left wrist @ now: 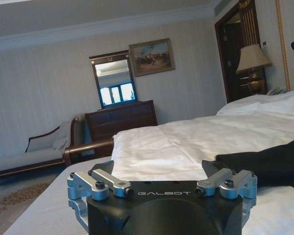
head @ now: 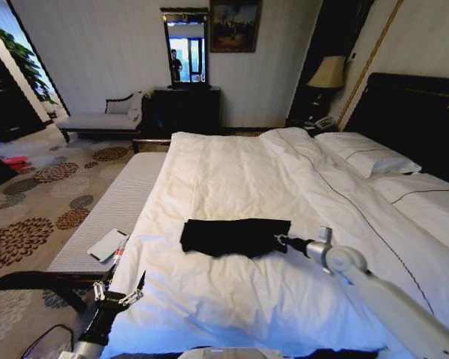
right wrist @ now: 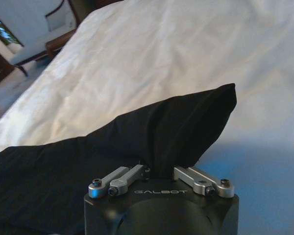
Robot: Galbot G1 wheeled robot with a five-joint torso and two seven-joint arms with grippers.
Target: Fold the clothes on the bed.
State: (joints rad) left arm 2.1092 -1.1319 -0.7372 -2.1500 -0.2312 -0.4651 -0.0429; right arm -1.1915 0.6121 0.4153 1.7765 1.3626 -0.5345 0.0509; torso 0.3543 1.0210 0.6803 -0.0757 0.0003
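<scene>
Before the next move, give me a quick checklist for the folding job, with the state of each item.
1. Right gripper has hold of the black garment: ok, closed on its lifted right-hand edge.
2. Left gripper out of the way: ok, open, low by the foot of the bed, off the garment.
3. Garment fully on the duvet: ok.
4. Fold path clear: ok, bare duvet around the garment.
5. Garment lying flat: mostly, except the raised right-hand edge.
</scene>
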